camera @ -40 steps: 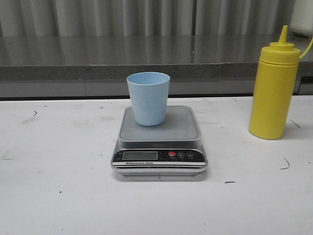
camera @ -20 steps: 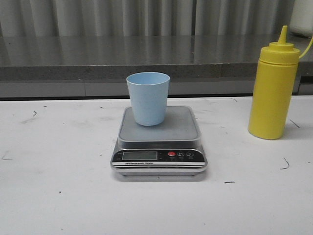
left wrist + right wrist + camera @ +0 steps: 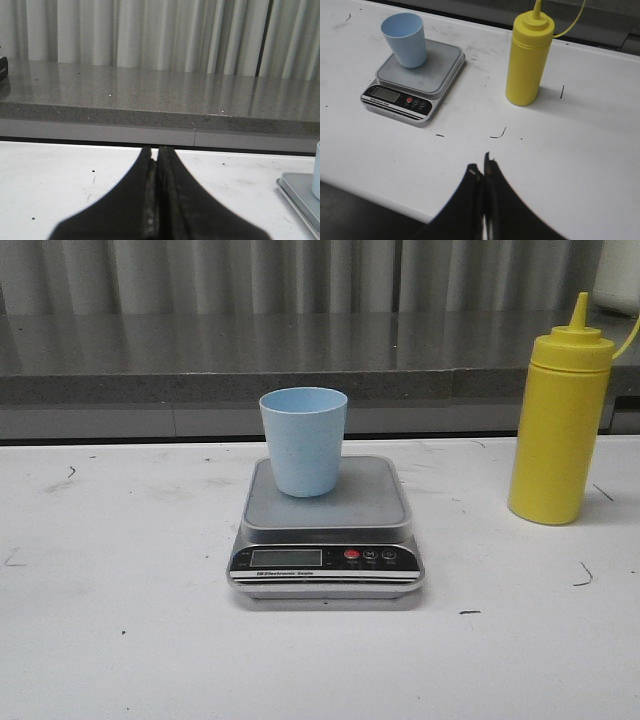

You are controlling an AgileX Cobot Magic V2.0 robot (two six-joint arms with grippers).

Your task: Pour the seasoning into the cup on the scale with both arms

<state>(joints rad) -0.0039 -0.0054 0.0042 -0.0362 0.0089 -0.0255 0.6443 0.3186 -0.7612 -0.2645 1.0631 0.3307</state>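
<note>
Both grippers are seen with their fingers pressed together and nothing held: the right gripper [image 3: 482, 175] is poised over the near edge of the white table [image 3: 120, 640], the left gripper [image 3: 156, 160] low over the table's left part, facing the grey counter ledge [image 3: 100, 95]. Nearest the robot, the scale [image 3: 327, 530] is set at the middle of the table, and the cup [image 3: 303, 440] is stood upright on the rear of its platform. Farther back and well apart to the right, the seasoning [image 3: 558, 420] is stood upright on the table, untouched. Its plastic wall is judged smooth and somewhat yielding, so it is best taken around the mid-body, below the shoulder, with moderate pressure. The cup is judged light and easily tipped, so steadying it by the other arm is advised.
</note>
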